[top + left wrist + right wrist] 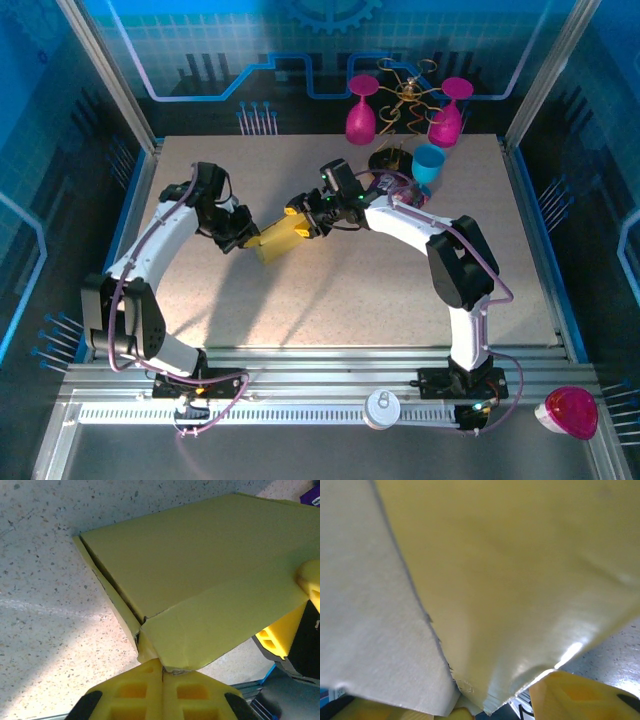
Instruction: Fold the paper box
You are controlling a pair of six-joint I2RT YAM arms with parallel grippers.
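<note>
- The box (278,243) sits a little left of the tabletop's (330,310) middle, held between the two pincers; the top view does not settle whether its low edge touches the tabletop.
- It is yellow thin card, partly folded, and lies at a slant, with its long side running from lower left to upper right.
- The left pincer (240,232) is at the box's left end. In the left wrist view its yellow fingers (135,695) are pressed together on one creased corner of the box (200,575).
- That same view shows a side flap (112,597) along the box's left edge, standing slightly apart from the main panel, with a dark slit between them.
- The right pincer (306,217) is at the box's upper right end. In the left wrist view one of its yellow fingers (277,635) is below the box's edge and the other is above it.
- From the right wrist, the glossy yellow panel (520,580) and a paler flap (365,610) meet in a ragged seam. The right pincer (495,711) pinches the box here, one finger (575,700) against the yellow face.
- Along the tabletop's far edge, well apart from the box, stand two pink goblets (360,115), a blue cup (428,165) and a black bowl (388,160).
- A corner of a purple packet (312,497) shows beyond the box in the left wrist view.
</note>
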